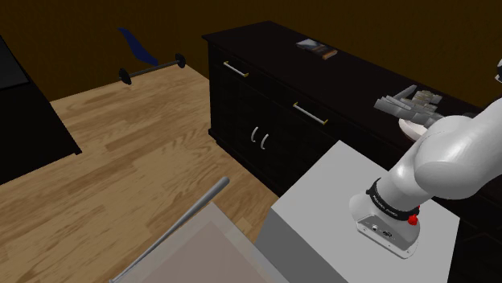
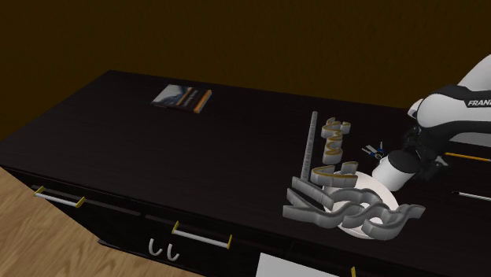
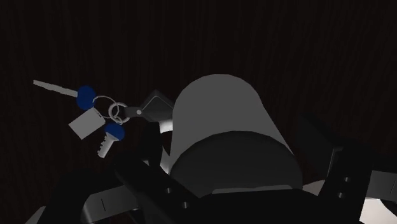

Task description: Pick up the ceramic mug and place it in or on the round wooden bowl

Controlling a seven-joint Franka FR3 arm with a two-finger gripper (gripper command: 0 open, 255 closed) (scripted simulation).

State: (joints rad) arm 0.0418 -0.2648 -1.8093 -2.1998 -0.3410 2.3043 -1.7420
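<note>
**Mug clasped, bowl just alongside**

At the right of the second exterior view, the all-black two-finger gripper (image 2: 413,157) hangs over the long dark sideboard (image 2: 157,157). The plain white cylindrical mug (image 2: 391,171) is clamped between its fingers, one pressing each side. The mug juts sideways out of the hand, tilted rather than upright, likely because the fingers take it across its body. It points down and left toward the round white bowl (image 2: 370,191) just beside it; whether they touch I cannot tell. A grey scrollwork frame (image 2: 376,219) crowds over the bowl, so I'd guess the open right side is the way in. A bunch of blue-headed keys (image 3: 95,118) lies on the dark top beyond the mug.
</note>
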